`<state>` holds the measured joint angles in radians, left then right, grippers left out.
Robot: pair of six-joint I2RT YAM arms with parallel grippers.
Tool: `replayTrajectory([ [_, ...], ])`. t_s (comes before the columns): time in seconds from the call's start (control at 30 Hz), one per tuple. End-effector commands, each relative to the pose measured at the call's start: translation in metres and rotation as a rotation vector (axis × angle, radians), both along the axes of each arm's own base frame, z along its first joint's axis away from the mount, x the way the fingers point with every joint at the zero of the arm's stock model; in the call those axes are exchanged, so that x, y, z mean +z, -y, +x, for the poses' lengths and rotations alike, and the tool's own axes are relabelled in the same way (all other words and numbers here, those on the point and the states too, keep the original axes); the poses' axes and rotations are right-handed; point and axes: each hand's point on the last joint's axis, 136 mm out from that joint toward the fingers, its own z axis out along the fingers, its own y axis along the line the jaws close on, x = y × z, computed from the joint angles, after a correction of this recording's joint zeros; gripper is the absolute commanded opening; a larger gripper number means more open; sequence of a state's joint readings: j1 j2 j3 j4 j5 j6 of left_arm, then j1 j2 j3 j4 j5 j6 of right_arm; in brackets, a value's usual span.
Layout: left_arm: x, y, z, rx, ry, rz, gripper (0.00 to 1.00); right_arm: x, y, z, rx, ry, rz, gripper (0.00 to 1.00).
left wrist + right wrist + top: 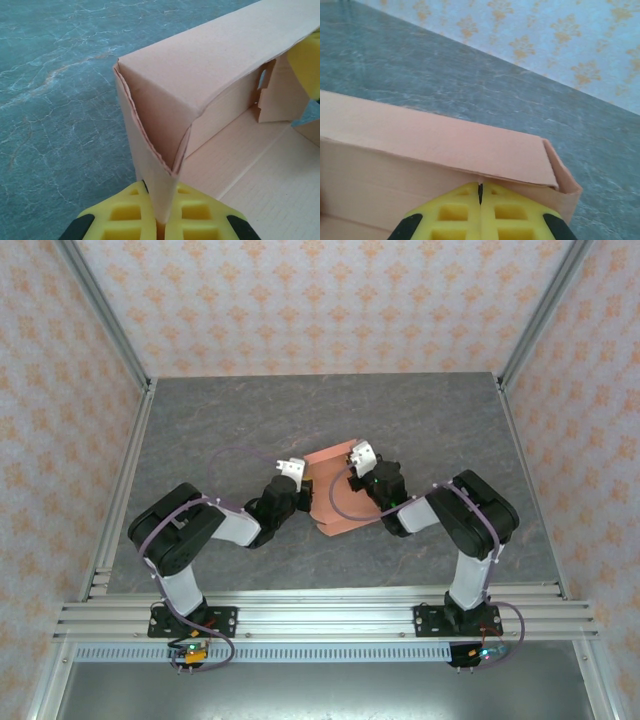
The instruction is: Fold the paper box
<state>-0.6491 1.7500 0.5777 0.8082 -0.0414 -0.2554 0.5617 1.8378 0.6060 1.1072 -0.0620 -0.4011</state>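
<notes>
Paper box [335, 502]: salmon-orange cardbd, part-folded, one long wall up, base panel open, mid table [200, 430].

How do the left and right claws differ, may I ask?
The left claw pinches a wall of the salmon-orange cardboard box between its pads; the right claw has pads touching at a flap edge. Left claw sits at the box's left, right claw at its right. Both shut.
</notes>
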Motion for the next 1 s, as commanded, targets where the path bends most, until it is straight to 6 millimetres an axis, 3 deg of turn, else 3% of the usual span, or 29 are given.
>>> replayTrajectory([
  [0.0, 0.027, 0.018, -0.004, -0.040, 0.021, -0.077, 0.00, 0.019, 0.034, 0.020, -0.240, 0.049, 0.099, 0.00],
  [0.2, 0.036, 0.011, -0.003, 0.020, -0.009, -0.091, 0.00, 0.019, 0.031, 0.014, -0.214, -0.003, 0.128, 0.02],
  [0.3, 0.040, 0.005, -0.004, 0.067, -0.031, -0.095, 0.00, 0.022, 0.032, 0.010, -0.212, -0.024, 0.158, 0.12],
  [0.4, 0.044, 0.003, -0.005, 0.093, -0.037, -0.100, 0.00, 0.026, 0.011, -0.003, -0.066, -0.057, 0.151, 0.24],
  [0.47, 0.043, 0.000, -0.005, 0.113, -0.038, -0.086, 0.00, 0.029, -0.008, -0.018, 0.082, -0.081, 0.135, 0.26],
  [0.53, 0.042, -0.005, -0.005, 0.137, -0.039, -0.068, 0.00, 0.029, -0.015, -0.029, 0.151, -0.116, 0.106, 0.28],
  [0.7, 0.046, -0.016, -0.007, 0.178, -0.030, -0.060, 0.00, 0.035, -0.004, -0.048, 0.290, -0.162, 0.073, 0.34],
  [0.97, 0.050, -0.019, -0.011, 0.178, -0.027, -0.066, 0.00, 0.055, 0.018, -0.051, 0.336, -0.177, 0.066, 0.44],
])
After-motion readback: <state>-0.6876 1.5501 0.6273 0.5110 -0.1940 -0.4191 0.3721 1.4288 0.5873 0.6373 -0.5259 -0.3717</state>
